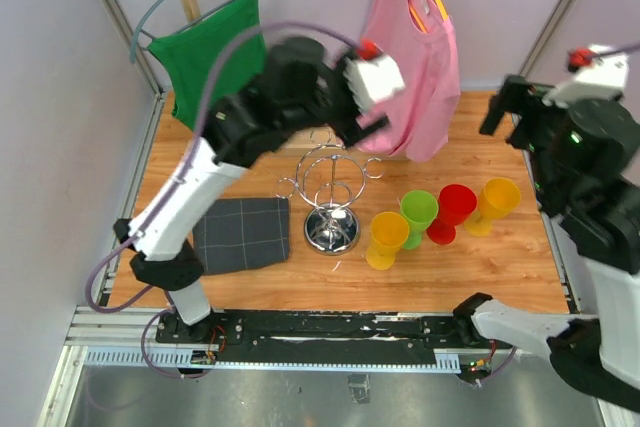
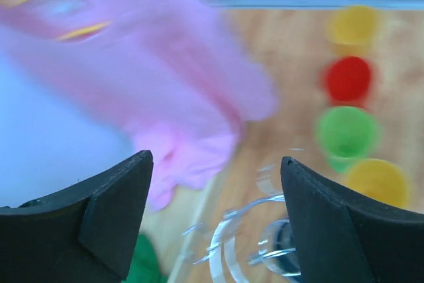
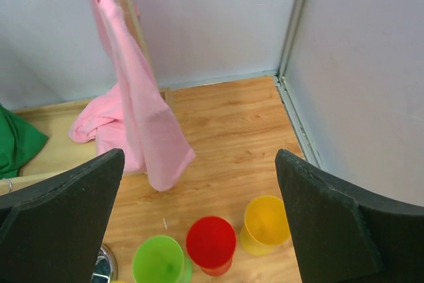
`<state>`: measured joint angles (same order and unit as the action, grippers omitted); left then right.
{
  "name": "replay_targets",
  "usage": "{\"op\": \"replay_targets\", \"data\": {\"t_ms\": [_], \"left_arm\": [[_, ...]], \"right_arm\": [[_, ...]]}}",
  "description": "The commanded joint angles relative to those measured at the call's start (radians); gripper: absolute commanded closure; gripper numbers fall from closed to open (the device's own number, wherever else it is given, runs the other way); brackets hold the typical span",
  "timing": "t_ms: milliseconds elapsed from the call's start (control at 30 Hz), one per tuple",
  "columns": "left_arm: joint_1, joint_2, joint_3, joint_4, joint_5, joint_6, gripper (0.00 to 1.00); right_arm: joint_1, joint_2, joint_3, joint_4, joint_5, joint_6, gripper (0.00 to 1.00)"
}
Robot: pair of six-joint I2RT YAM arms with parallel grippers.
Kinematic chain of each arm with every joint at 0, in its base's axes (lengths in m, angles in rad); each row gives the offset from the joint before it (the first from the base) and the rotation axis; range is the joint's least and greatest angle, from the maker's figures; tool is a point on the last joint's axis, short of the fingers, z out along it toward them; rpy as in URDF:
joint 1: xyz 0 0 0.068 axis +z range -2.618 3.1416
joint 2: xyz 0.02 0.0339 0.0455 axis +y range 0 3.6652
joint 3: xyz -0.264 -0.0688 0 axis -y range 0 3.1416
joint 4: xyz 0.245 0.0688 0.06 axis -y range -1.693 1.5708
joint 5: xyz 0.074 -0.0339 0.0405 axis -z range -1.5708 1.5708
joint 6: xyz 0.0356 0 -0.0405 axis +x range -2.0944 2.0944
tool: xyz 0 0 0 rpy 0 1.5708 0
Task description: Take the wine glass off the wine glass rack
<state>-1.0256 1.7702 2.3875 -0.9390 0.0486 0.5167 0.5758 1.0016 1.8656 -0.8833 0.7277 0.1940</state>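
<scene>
Left gripper [image 2: 215, 160] released, jaws apart, high over the wire rack [image 1: 330, 187]. Right gripper [image 3: 199, 157] released too. 4 coloured glasses [image 1: 455, 205] stand on the tabletop [image 1: 500, 267] beside the rack.

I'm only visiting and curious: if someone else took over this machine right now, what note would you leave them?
Left arm: jaws open, empty, raised above the wine glass rack.
Right arm: jaws open, empty, off to the right side.
Rack: no glass visible on its arms. The near yellow glass, green glass, red glass and far yellow glass stand on the table to its right.
Done: apparently, the glass is off the rack.
Left: probably just pulling the arms back.
</scene>
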Motion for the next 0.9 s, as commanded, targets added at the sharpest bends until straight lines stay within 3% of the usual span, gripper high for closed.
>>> {"op": "replay_targets", "data": {"t_ms": [0, 167, 333, 433, 567, 867], "left_arm": [[0.336, -0.118, -0.026, 0.146, 0.029, -0.144, 0.16], [0.820, -0.291, -0.284, 0.280, 0.272, -0.303, 0.15], [1.090, -0.441, -0.604, 0.355, 0.414, -0.371, 0.12], [1.152, -0.544, -0.824, 0.432, 0.420, -0.403, 0.11], [1.155, -0.634, -1.007, 0.491, 0.404, -0.430, 0.10], [1.156, -0.735, -1.305, 0.641, 0.401, -0.532, 0.11]], "right_arm": [[-0.020, 0.181, 0.109, 0.025, -0.103, -0.040, 0.02], [-0.174, 0.251, 0.081, 0.007, -0.200, 0.017, 0.02], [-0.189, 0.155, -0.191, 0.086, -0.234, 0.055, 0.02], [-0.188, 0.060, -0.385, 0.133, -0.227, 0.118, 0.02], [-0.187, -0.075, -0.596, 0.172, -0.200, 0.182, 0.02], [-0.188, -0.163, -0.810, 0.162, -0.179, 0.227, 0.02]]}}
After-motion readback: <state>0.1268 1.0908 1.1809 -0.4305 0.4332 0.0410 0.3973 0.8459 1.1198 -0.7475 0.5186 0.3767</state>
